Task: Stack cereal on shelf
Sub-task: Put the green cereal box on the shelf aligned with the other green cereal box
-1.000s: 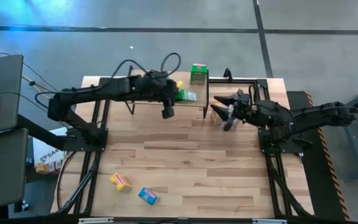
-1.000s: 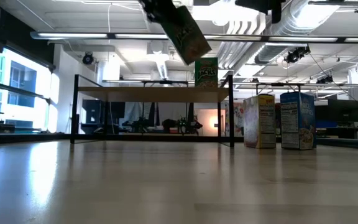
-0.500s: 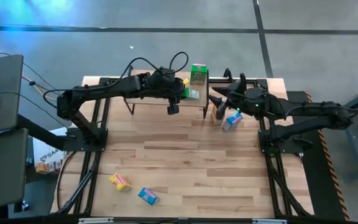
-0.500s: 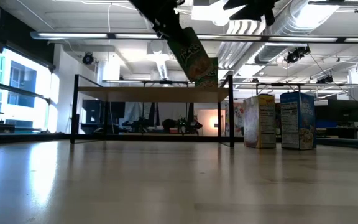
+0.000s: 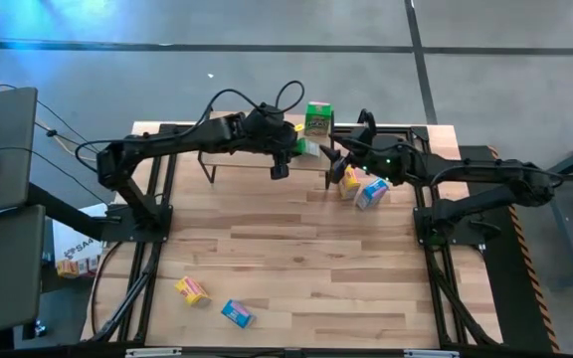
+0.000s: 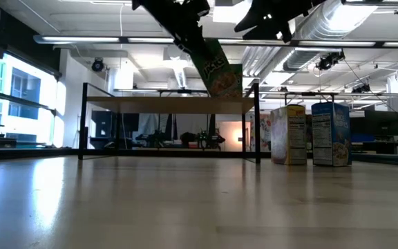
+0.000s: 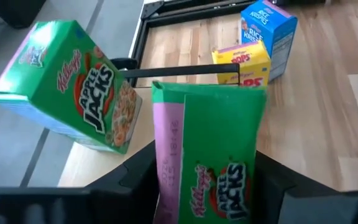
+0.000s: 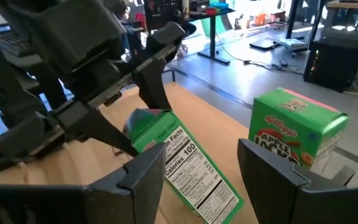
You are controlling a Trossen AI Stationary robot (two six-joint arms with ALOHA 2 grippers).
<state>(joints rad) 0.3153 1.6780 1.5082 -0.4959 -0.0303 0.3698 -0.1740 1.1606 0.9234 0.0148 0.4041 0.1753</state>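
My left gripper (image 5: 291, 149) is over the shelf (image 5: 247, 164), shut on a green cereal box (image 5: 306, 150) that shows tilted in the low view (image 6: 216, 68). A second green box (image 5: 317, 117) stands upright on the shelf's far right corner (image 6: 231, 80). My right gripper (image 5: 336, 164) hovers open at the shelf's right end, facing the held box (image 8: 179, 162) and touching nothing. A yellow box (image 5: 350, 179) and a blue box (image 5: 371, 192) stand on the table just right of the shelf. Another yellow box (image 5: 193, 289) and another blue box (image 5: 237, 313) lie near the table's front. My left gripper pinches the green box by its upper end (image 6: 200, 43) between the two fingers (image 7: 138, 177), coming from above and slanting toward the right. The box hangs tilted below the fingers, its lower end (image 6: 228, 90) just over the shelf top beside the upright green box; whether it touches the shelf I cannot tell.
The shelf's black legs (image 6: 257, 124) stand between the shelf space and the yellow box (image 6: 288, 135) and blue box (image 6: 331, 133). Most of the shelf top left of the green boxes is bare (image 6: 150, 105). Wide bare tabletop (image 5: 306, 259) lies in the middle.
My left gripper has carried the green box right and toward the far edge, closer to the upright green box, and lower over the shelf. My right gripper has moved left from above the yellow and blue boxes to the shelf's right end, uncovering both.
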